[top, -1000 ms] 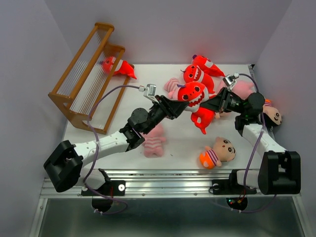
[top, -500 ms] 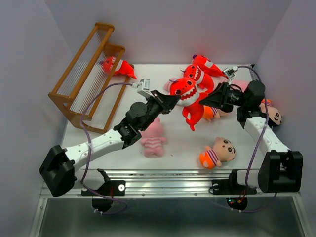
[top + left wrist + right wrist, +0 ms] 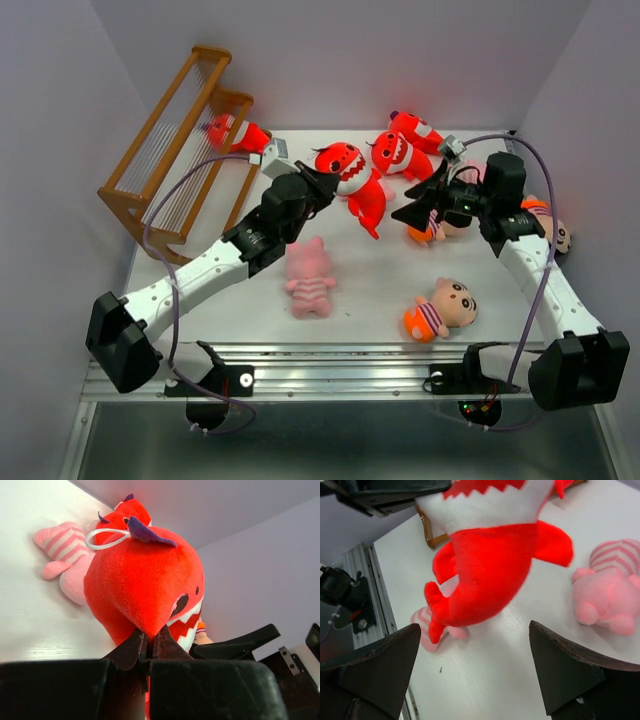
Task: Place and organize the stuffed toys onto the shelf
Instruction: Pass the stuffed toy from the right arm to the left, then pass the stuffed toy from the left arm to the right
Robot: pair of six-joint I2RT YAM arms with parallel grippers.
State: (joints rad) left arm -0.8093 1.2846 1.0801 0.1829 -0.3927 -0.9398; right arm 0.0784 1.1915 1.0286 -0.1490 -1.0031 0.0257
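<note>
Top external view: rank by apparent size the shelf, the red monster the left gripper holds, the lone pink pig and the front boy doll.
1. shelf, by far the largest.
2. red monster, though it hangs nearer the camera, so unsure.
3. pink pig and boy doll: they look alike, no ranking.

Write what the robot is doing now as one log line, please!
left pincer: shut on red monster | right pincer: open, empty | red monster: not yet on shelf

The bench is bare between the pink pig and the boy doll. A red monster lies on the shelf, at its far end. The left arm crosses the bench before the shelf.
</note>
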